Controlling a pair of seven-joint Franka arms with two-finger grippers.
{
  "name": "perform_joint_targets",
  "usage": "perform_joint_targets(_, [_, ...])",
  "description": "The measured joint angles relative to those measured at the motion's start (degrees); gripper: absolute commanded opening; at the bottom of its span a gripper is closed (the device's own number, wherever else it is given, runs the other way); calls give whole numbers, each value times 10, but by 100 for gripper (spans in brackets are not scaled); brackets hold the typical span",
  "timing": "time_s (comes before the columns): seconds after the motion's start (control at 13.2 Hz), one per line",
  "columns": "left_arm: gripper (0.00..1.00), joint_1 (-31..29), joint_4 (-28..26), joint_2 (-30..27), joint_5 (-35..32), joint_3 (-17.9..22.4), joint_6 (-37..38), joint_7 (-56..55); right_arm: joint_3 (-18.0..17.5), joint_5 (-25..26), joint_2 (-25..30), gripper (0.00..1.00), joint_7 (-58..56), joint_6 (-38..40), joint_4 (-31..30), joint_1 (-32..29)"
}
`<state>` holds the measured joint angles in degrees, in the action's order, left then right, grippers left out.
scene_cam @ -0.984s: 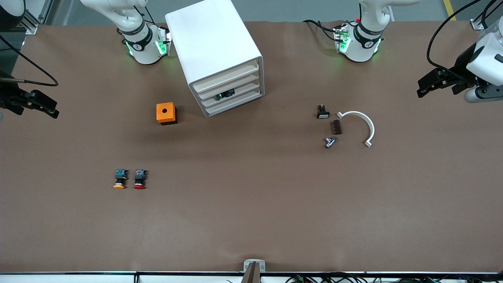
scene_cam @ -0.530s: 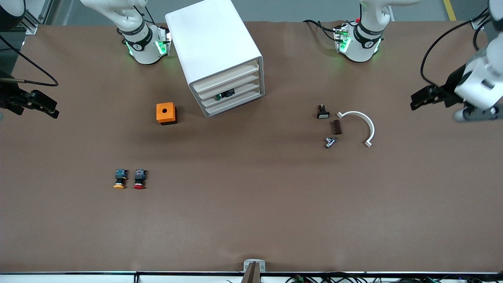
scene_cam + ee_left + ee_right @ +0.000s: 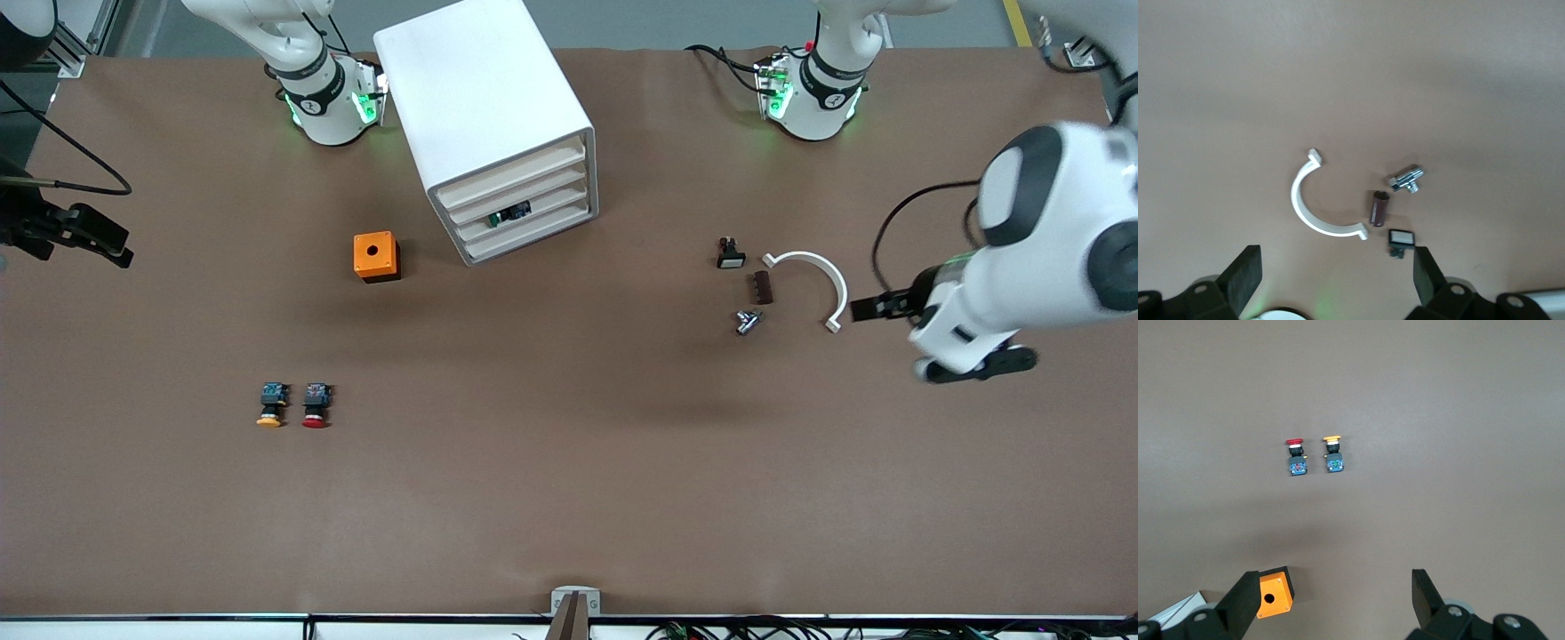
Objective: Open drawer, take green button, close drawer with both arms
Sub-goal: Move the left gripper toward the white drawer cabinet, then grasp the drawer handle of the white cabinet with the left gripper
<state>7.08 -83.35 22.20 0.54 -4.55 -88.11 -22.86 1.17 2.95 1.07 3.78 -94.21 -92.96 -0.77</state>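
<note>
The white cabinet (image 3: 480, 98) stands between the arms' bases with four cream tray drawers, all pushed in. The green-capped button (image 3: 508, 214) shows in the third drawer (image 3: 558, 212) from the top. My left gripper (image 3: 869, 308) is open and empty above the table beside a white curved bracket (image 3: 822, 280); in the left wrist view its gripper (image 3: 1335, 277) is over bare table near that bracket (image 3: 1313, 212). My right gripper (image 3: 111, 247) waits open at the right arm's end of the table; in the right wrist view the gripper (image 3: 1333, 600) is beside the orange box (image 3: 1275, 592).
An orange box with a hole (image 3: 376, 256) sits beside the cabinet. Orange-capped (image 3: 271, 404) and red-capped (image 3: 315, 404) buttons lie nearer the camera. A small switch (image 3: 730, 254), a brown piece (image 3: 763, 287) and a metal fitting (image 3: 747, 321) lie by the bracket.
My left arm has swung from the table's end toward the small parts, its gripper now beside the curved bracket. The right arm has not moved.
</note>
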Motion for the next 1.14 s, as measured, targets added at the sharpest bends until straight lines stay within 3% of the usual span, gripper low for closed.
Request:
perform_joint_targets(0.23, [100, 28, 12, 55, 0, -2, -10, -97, 0, -1, 0, 100, 0, 0, 0, 0])
perform_joint_targets(0.61, [100, 104, 23, 113, 16, -4, -11, -369, 1, -2, 0, 100, 0, 0, 0, 0])
perform_joint_targets(0.91, [100, 158, 33, 174, 82, -5, -13, -580, 1, -2, 0, 100, 0, 0, 0, 0])
perform_joint_targets(1.14, [100, 168, 35, 199, 164, -5, -13, -712, 1, -2, 0, 100, 0, 0, 0, 0])
